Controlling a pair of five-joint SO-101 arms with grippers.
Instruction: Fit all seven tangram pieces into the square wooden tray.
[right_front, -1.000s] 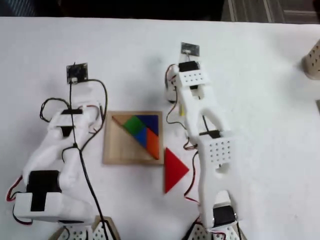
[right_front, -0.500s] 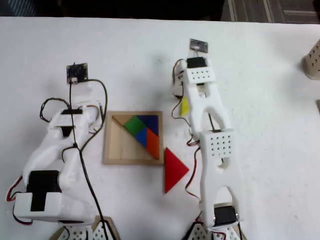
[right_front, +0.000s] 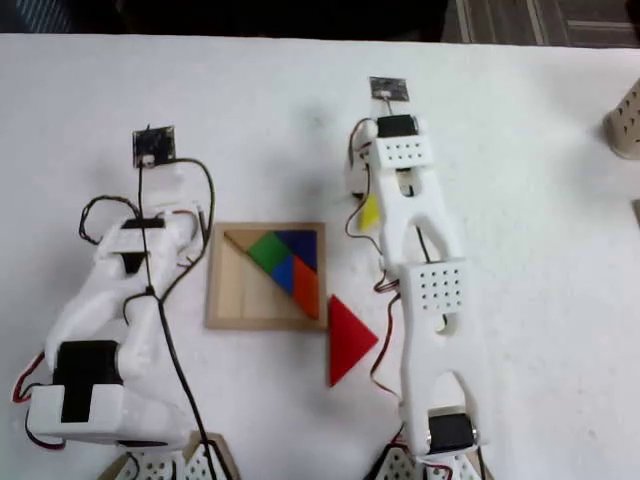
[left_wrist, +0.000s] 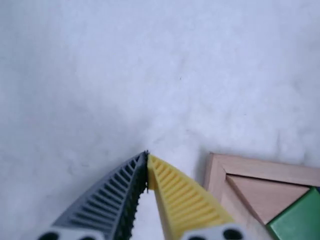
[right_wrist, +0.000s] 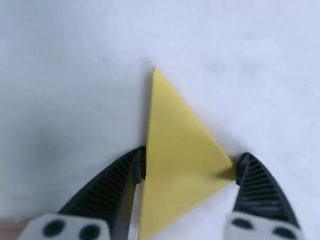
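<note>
Yellow triangle (right_wrist: 175, 150) pinched edge to edge in right gripper (right_wrist: 192, 162), just beyond far-right corner of tray (right_front: 238, 298); left gripper (left_wrist: 146, 157) pressed together beside tray

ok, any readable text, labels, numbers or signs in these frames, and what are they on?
No text, number or sign is readable.
wooden tray, red triangle, yellow triangle: plain, no print.
dark board on the left arm, dark board on the right arm: any marking is too small and blurred to read.
</note>
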